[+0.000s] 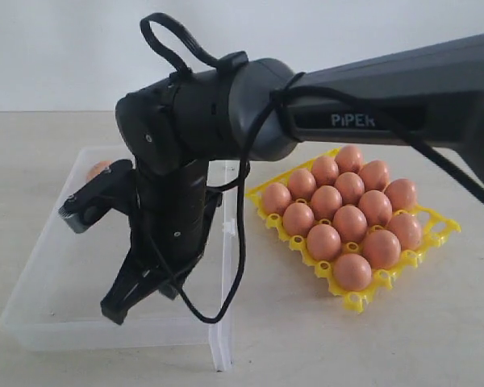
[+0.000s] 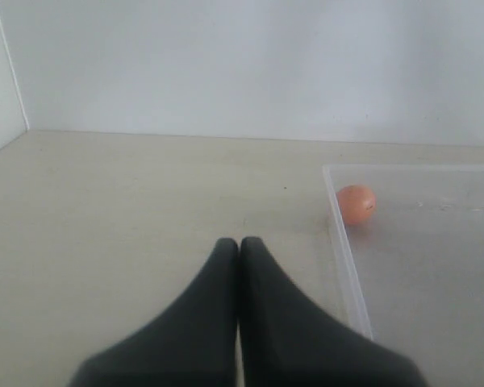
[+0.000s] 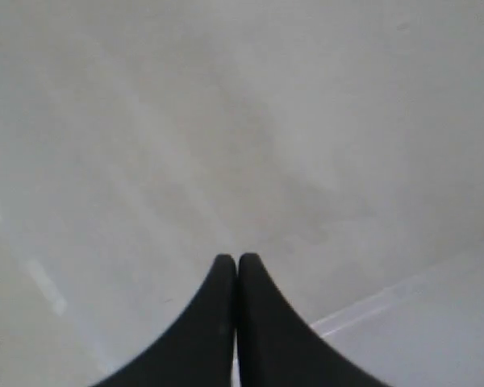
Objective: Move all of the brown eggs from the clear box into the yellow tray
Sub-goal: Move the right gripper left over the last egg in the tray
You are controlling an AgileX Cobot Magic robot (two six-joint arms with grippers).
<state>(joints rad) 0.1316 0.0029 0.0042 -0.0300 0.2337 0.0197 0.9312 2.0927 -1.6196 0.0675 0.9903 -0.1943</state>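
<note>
- Reaching in from the side of the exterior view, the black right arm [image 1: 363, 105] crosses the middle and bends down into the clear box, with a black cable [image 1: 240, 242] looped loosely along it.
- Clear box [image 1: 48, 290]: a wide, shallow tray of colourless plastic with low walls. It lies directly under the right claw, and one corner sits just ahead of the left claw. Its floor is nearly bare.
- Yellow tray [image 1: 355, 302]: a bright yellow lattice with raised posts, standing on the pale table [image 1: 306, 347]. It is well away from the right claw, beyond the box's flanged wall.
- Right claw [image 1: 119, 308]: the two black fingers are pressed together tip to tip with nothing between them. They point down at a slant, low over the box floor near its front wall. Whether the tips touch the plastic cannot be told.
- Left claw [image 2: 239, 244]: the fingers are likewise together and hold nothing. It hangs over bare table just outside the box's side wall.
- Brown eggs [image 1: 349, 223]: about fifteen sit one per cup in the yellow tray, filling it in tight diagonal rows, all far from both claws. They are smooth, matte and pinkish-brown, and alike in size.
- Last egg [image 1: 98, 169]: it lies alone in the box's far corner, beyond the right claw and partly hidden by that arm's wrist. The left wrist view shows it ahead of the left claw, just inside the wall, and it looks orange-pink there.
</note>
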